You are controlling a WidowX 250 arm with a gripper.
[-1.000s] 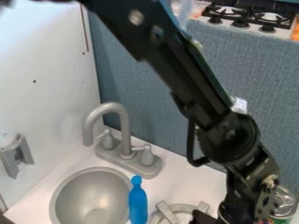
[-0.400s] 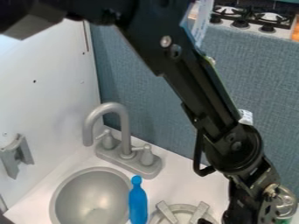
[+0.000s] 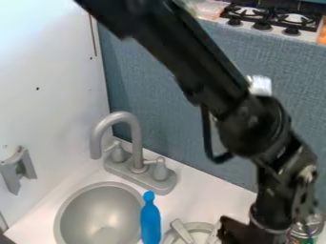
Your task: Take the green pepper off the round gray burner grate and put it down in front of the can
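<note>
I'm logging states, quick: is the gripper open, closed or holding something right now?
Gripper, at the lower right near the gray round piece: can't tell whether it is open, closed or holding anything.

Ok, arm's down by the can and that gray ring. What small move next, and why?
I'd raise the arm slightly before any sideways move. Its lower end overlaps both the silver-topped can and the gray ring in this view, so clearance is hard to judge; a small lift should lower the risk of nudging either.
</note>
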